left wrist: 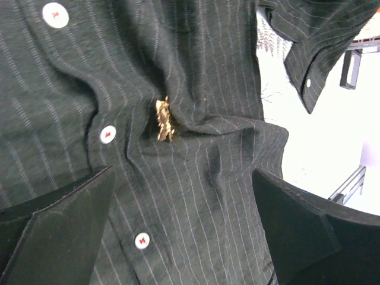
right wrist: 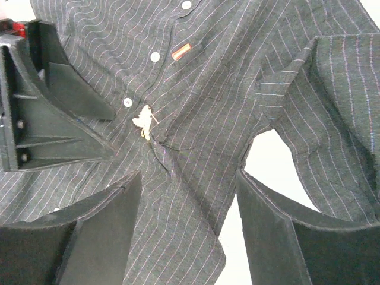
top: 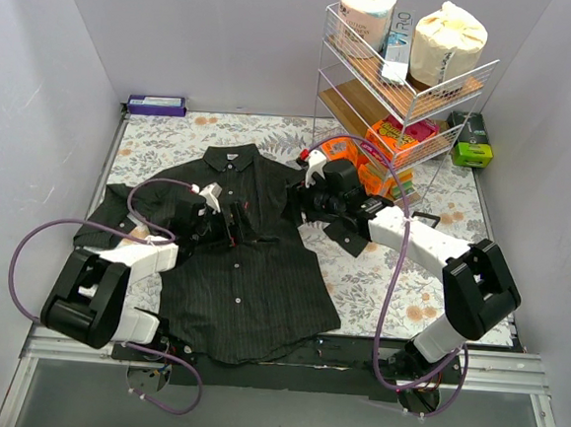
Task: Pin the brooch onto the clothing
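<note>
The clothing (top: 246, 270), a black pinstriped shirt with white buttons, lies spread front-up on the table. The brooch (left wrist: 164, 120), small and golden, sits on its chest beside the button row, where the fabric is puckered; the right wrist view shows the brooch (right wrist: 144, 122) below the red label (right wrist: 181, 51). My left gripper (left wrist: 184, 228) hovers open just short of the brooch, with only shirt fabric under its spread fingers (left wrist: 59, 231). My right gripper (right wrist: 189, 228) is open too, over the shirt's side near the sleeve. Neither gripper touches the brooch.
A wire rack (top: 404, 94) with paper rolls and orange packets stands at the back right, with a green box (top: 472, 149) beside it. A purple box (top: 157, 104) lies at the back left. A floral cloth (top: 427, 304) covers the table. White walls enclose three sides.
</note>
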You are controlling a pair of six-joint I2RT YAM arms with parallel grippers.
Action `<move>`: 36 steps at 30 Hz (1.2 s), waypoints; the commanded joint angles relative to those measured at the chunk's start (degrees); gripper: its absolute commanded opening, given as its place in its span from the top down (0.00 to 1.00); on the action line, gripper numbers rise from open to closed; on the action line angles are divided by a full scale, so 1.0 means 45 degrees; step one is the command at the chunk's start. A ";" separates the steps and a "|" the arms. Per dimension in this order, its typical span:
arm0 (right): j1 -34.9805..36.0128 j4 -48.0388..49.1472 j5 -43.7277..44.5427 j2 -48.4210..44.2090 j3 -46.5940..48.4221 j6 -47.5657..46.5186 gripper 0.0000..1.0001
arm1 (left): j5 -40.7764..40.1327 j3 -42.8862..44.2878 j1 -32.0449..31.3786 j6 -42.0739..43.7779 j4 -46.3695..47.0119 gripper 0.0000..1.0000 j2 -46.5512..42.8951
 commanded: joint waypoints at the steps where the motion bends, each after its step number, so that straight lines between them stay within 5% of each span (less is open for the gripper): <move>1: -0.0024 -0.0286 0.0500 -0.0268 -0.0256 -0.0075 0.28 | -0.0830 0.0941 0.0332 0.0330 -0.2852 0.02 -0.1388; 6: -0.0024 -0.0112 0.0871 0.0357 -0.0198 -0.0172 0.28 | -0.0673 0.2795 0.1405 0.1480 -0.5158 0.02 -0.1508; 13: -0.0024 0.0355 0.1672 0.1977 0.0289 -0.0056 0.31 | -0.0302 0.5548 0.4312 0.2693 -0.5844 0.02 0.0541; 24: -0.0024 0.0554 0.2161 0.3893 0.1383 0.0062 0.41 | -0.0849 0.5965 0.6465 0.3651 -0.5475 0.02 0.3356; 28: -0.0062 0.0379 0.2453 0.4400 0.1618 0.0178 0.63 | -0.0732 0.5553 0.6836 0.3748 -0.4733 0.02 0.3842; 32: -0.0375 0.0143 0.2590 0.4616 0.1716 0.0413 0.97 | -0.0694 0.5806 0.6993 0.3846 -0.4810 0.02 0.4410; 36: -0.0998 0.0143 0.2630 0.4344 0.1482 0.0511 0.99 | -0.0712 0.5709 0.7150 0.3846 -0.4634 0.02 0.4372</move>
